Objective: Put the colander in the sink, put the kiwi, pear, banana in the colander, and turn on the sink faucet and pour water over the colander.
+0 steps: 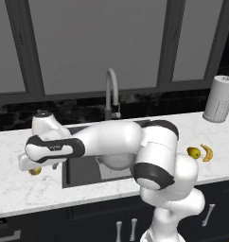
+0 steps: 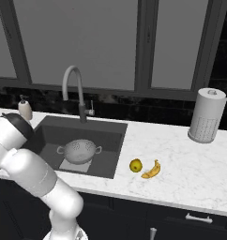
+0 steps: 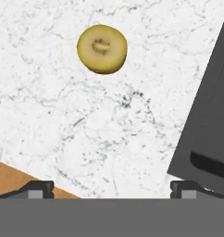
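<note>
The kiwi (image 3: pixel 102 49) lies on the white marble counter left of the sink, ahead of my gripper (image 3: pixel 111 187), which is open and holds nothing. From the left base, the kiwi (image 1: pixel 35 171) peeks out under my hand. The silver colander (image 2: pixel 79 151) stands upright in the dark sink (image 2: pixel 108 129). To the right of the sink, the pear (image 2: pixel 136 165) and the banana (image 2: pixel 152 170) lie side by side on the counter. The grey gooseneck sink faucet (image 2: pixel 74 89) rises behind the basin, and no water runs from it.
A paper towel roll (image 2: pixel 207 115) stands at the back right of the counter. A white soap pump bottle (image 2: pixel 25 108) is at the sink's back left corner. The sink's dark rim (image 3: pixel 206 115) lies close to my hand, and the counter's front edge (image 3: pixel 35 178) is just below.
</note>
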Available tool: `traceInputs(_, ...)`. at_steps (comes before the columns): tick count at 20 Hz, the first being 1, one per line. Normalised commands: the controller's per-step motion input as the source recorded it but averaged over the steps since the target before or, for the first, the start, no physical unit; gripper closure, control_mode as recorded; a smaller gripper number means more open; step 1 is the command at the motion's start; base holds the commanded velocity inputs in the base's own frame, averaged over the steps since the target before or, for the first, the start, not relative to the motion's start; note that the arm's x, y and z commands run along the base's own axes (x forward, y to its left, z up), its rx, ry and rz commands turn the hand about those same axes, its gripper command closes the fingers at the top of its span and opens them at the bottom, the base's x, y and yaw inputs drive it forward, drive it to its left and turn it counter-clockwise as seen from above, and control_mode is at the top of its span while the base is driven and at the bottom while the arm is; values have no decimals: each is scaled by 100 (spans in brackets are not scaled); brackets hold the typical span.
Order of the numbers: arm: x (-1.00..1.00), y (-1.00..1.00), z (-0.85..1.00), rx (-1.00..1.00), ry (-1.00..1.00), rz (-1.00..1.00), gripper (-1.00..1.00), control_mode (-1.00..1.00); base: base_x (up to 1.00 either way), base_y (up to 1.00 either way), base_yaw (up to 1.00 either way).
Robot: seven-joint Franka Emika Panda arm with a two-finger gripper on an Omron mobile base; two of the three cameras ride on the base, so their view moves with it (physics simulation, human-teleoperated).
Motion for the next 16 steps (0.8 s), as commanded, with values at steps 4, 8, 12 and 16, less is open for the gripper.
traceInputs(4, 17, 0, -32, -5, 2, -8, -100, -100, 0, 0, 0)
traceInputs(8, 20, 0, -27, -1, 1, -7, -100, -100, 0, 0, 0)
traceInputs(12, 20, 5, -19, 0, 0, -5, -100, -100, 0, 0, 0)
traceInputs(16, 8, 23, -18, -2, 0, 0, -100, -100, 0, 0, 0)
